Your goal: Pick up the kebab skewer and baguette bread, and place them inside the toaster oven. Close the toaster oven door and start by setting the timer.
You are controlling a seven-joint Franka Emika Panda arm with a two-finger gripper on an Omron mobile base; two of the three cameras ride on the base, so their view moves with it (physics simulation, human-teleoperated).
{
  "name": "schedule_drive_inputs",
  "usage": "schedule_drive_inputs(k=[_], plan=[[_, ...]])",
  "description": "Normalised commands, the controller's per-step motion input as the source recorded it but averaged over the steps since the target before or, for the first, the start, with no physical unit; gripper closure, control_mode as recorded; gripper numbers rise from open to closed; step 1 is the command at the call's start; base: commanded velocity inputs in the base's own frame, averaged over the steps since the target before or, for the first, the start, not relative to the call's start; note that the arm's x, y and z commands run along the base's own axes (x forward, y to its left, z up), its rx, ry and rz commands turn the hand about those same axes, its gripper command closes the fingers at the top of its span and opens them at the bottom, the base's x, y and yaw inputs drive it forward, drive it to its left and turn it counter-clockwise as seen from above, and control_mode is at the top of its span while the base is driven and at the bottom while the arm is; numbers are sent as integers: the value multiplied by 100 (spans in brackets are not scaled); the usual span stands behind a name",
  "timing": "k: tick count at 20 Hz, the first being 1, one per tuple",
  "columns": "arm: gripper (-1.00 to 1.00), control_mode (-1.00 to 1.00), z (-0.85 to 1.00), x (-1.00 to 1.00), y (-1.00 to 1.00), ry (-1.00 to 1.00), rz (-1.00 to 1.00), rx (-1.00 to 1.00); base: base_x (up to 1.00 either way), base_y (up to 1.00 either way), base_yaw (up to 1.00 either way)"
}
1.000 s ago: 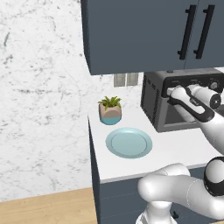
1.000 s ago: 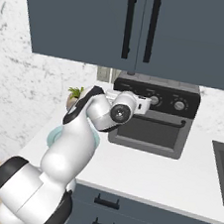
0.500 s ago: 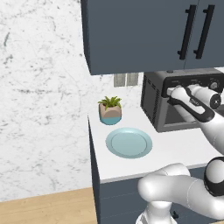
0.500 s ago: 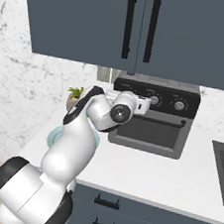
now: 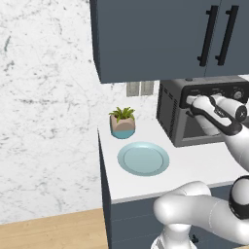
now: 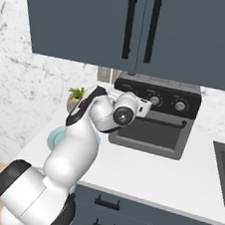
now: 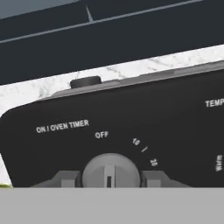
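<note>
The gripper (image 7: pixel 111 178) was clamped on the timer knob (image 7: pixel 111 171) of the toaster oven (image 6: pixel 153 121) on the counter (image 6: pixel 151 175), door shut. The rigid, ridged knob likely needed firm twisting by its sides.

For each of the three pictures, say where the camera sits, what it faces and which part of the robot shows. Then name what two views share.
Left base view: behind the arm's left, facing the counter, plate, plant and toaster oven; arm at lower right.
Right base view: behind its right, facing the oven's closed door; arm at lower left.
Hand view: on the hand, close on the timer knob between the fingertips.
Both base views share the oven.
</note>
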Motion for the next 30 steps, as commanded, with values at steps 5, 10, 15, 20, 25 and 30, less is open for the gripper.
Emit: schedule_drive_inputs(k=[5,10,15,20,25,30], plan=[[100,-100,0,-9,-1,-3,-1,16,0,0,0],[100,-100,0,-3,-7,-5,0,19,0,0,0],[100,-100,0,-1,-11,-4,0,20,0,0,0],[100,-100,-1,-1,-9,-3,0,20,0,0,0],[100,-100,-1,0,-6,-3,0,19,0,0,0],[100,-100,-2,0,-6,-2,0,20,0,0,0]])
